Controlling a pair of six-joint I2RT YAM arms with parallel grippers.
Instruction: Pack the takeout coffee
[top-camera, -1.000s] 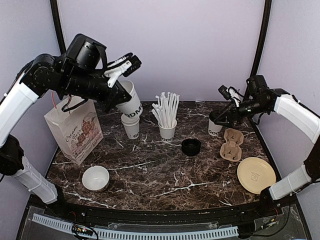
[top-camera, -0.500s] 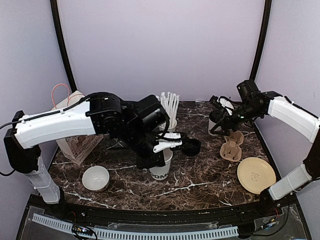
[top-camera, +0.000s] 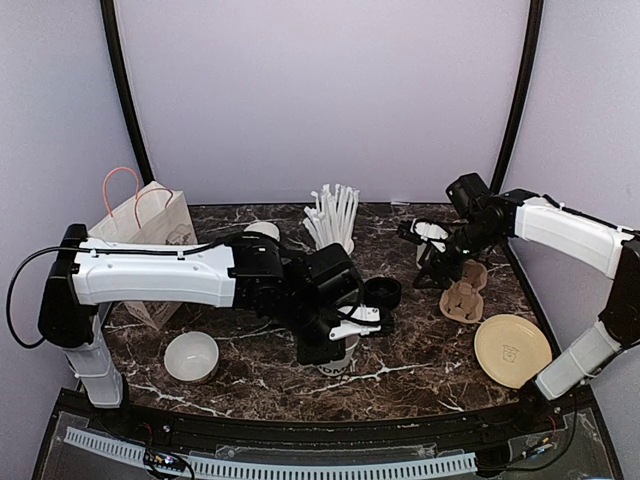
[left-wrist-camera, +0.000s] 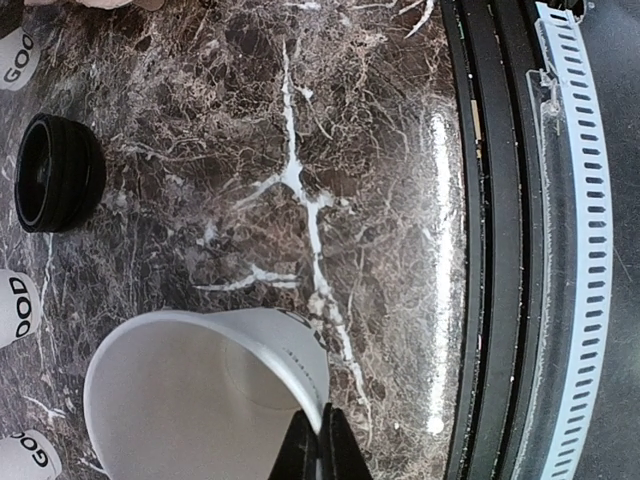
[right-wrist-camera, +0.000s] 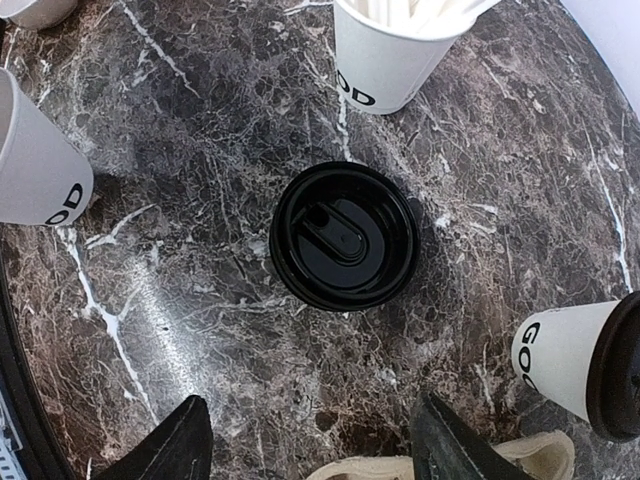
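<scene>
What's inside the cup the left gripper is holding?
Nothing visible: the cup is open, its white bottom bare. The left gripper on its rim hides a sliver of wall.

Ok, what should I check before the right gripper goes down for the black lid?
1. Hold of left gripper on open cup rim: ok, pinched shut.
2. Is open cup upright: ok.
3. Is right gripper open and empty: ok.
4. Is lid free, nothing touching it: ok.
5. Is lid centred in front of right gripper: ok, but not yet reached.
6. Is lidded cup out of the way: ok, off to one side.
</scene>
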